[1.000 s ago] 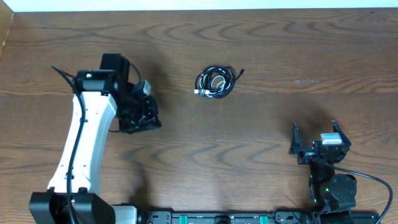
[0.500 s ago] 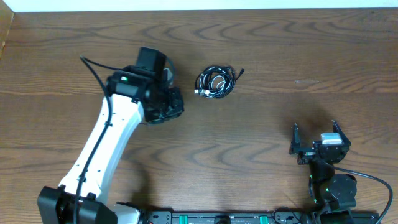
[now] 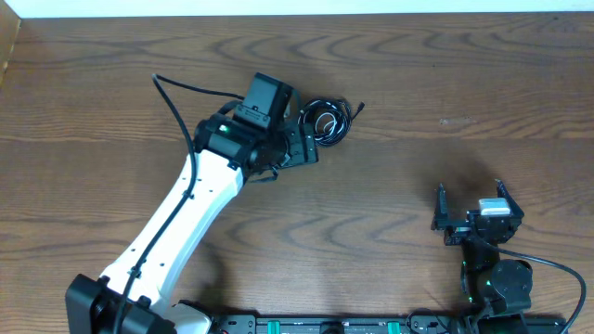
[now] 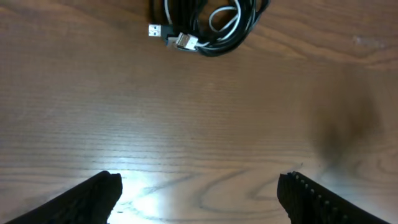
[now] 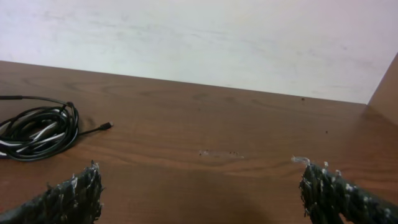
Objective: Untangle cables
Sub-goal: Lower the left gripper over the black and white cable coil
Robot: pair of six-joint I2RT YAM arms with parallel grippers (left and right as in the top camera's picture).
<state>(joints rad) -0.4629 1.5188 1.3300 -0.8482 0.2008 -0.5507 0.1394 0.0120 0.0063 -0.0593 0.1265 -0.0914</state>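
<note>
A: Left gripper (image 3: 300,148), state?

B: Jaws spread wide, nothing between them. In the left wrist view (image 4: 200,194) only bare table (image 4: 205,130) lies between the two fingertips.

A: Contact with the cables?

B: None seen. The coil (image 4: 208,28) lies ahead of the fingertips, apart from both. From overhead the gripper sits just beside the coil (image 3: 324,122), on its left and near edge.

A: Coil make-up?

B: Black cord (image 4: 186,12) looped several times, with the white cord (image 4: 232,20) bunched inside the loops. Two plugs (image 4: 155,30) stick out at the lower left, close together. In the right wrist view a thin black end with a small tip (image 5: 107,126) trails off the coil (image 5: 37,134) to the right.

A: Right gripper (image 3: 470,210)?

B: Also spread wide and empty (image 5: 202,186). It is near the front right of the table, well apart from the coil.
</note>
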